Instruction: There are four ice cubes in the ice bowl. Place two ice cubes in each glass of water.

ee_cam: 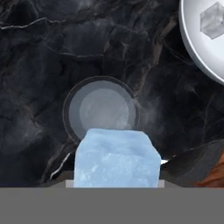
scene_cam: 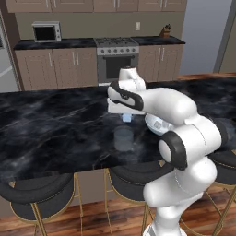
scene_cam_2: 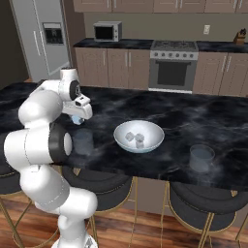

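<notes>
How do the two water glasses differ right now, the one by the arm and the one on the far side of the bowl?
The glass by the arm sits to the left of the ice bowl in the right base view; the other glass sits to its right, nearer the counter edge. The gripper holds an ice cube above the first glass; nothing hangs over the other. Both are short, clear, upright tumblers.

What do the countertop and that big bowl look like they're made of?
Countertop: looks like polished black marble or a similar stone, dark with pale grey veins and a soft sheen. Bowl: seems glazed ceramic or plastic, smooth, opaque white, no pattern; the pictures leave that open.
</notes>
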You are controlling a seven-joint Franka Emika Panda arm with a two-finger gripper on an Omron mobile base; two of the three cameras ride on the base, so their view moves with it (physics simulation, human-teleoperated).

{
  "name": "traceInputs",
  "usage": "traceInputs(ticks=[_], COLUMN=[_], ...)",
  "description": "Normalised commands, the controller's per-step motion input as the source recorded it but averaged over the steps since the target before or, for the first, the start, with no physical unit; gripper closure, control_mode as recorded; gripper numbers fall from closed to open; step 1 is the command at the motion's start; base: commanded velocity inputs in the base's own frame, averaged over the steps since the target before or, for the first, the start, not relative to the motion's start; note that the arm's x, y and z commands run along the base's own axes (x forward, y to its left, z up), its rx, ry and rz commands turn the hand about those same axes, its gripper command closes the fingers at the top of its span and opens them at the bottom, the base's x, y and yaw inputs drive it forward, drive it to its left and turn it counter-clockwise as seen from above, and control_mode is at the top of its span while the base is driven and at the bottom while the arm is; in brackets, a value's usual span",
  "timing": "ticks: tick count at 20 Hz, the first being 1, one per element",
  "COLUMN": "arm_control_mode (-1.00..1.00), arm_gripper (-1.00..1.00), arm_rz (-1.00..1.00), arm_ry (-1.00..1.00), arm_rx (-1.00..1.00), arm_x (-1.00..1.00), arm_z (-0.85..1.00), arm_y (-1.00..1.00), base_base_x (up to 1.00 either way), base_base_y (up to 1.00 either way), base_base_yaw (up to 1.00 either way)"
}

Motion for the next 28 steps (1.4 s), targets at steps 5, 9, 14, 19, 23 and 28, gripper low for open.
traceInputs(ticks=[5,9,14,19,23,28], arm_control_mode=[-1.00,-1.00,-1.00,-1.00,-1.00,-1.00], arm_gripper=[1.00,1.00,1.00,1.00,1.00,1.00], arm_rz=[-0.02,0.00,0.00,0.00,0.00,0.00], arm_ry=[-0.05,0.01,0.02,0.00,0.00,0.00], arm_rx=[0.04,0.00,0.01,0.00,0.00,0.00], arm_x=[0.60,0.11,0.03,0.00,0.03,0.12], arm_z=[-0.09,-0.47,-0.43,-0.35,-0.26,-0.21], arm_y=[0.08,0.00,0.00,0.00,0.00,0.02], base_base_x=[0.00,0.00,0.00,0.00,0.00,0.00], base_base_y=[0.00,0.00,0.00,0.00,0.00,0.00], base_base_yaw=[0.00,0.00,0.00,0.00,0.00,0.00])
